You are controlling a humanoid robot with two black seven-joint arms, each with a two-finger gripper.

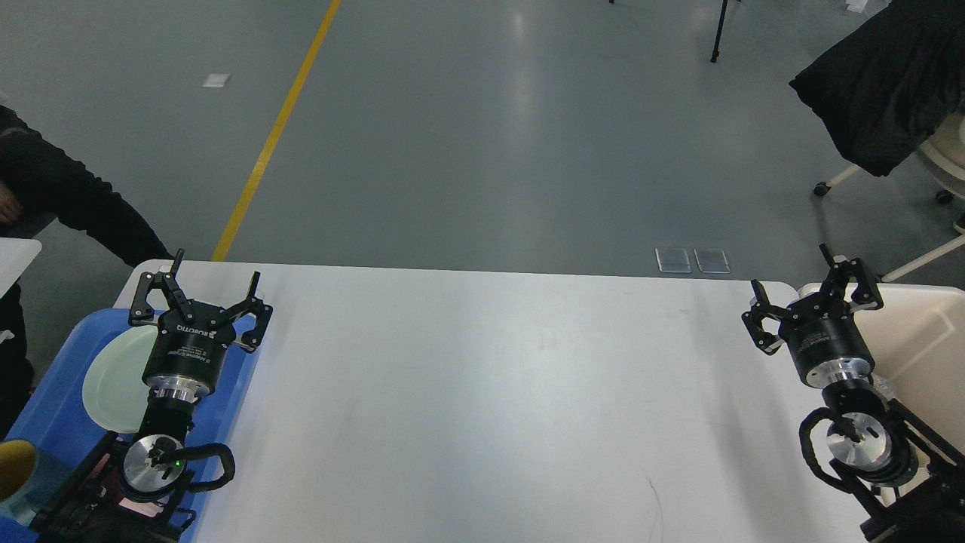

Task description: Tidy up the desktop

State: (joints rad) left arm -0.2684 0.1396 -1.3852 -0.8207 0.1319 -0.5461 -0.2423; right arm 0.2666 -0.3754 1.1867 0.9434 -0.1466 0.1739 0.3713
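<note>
Head view: the desktop (482, 392) filled the middle, bare white apart from both arms, so the tidying looked essentially done, nothing left on it to collect. Left gripper (200, 290) hung over the blue tray (53, 392) at the near-left, fingers spread, empty. Right gripper (810, 298) was by the cream bin (923, 332) at the right, also spread, empty. Count: one tray, one pale plate (113, 377) on it, one bin, two grippers.

A wide bare stretch of the counter (490, 392) is left open between the two arms. The left edge is bounded by a blue tray (53, 407) holding a pale plate (113, 377), the right by a cream bin (923, 339).
</note>
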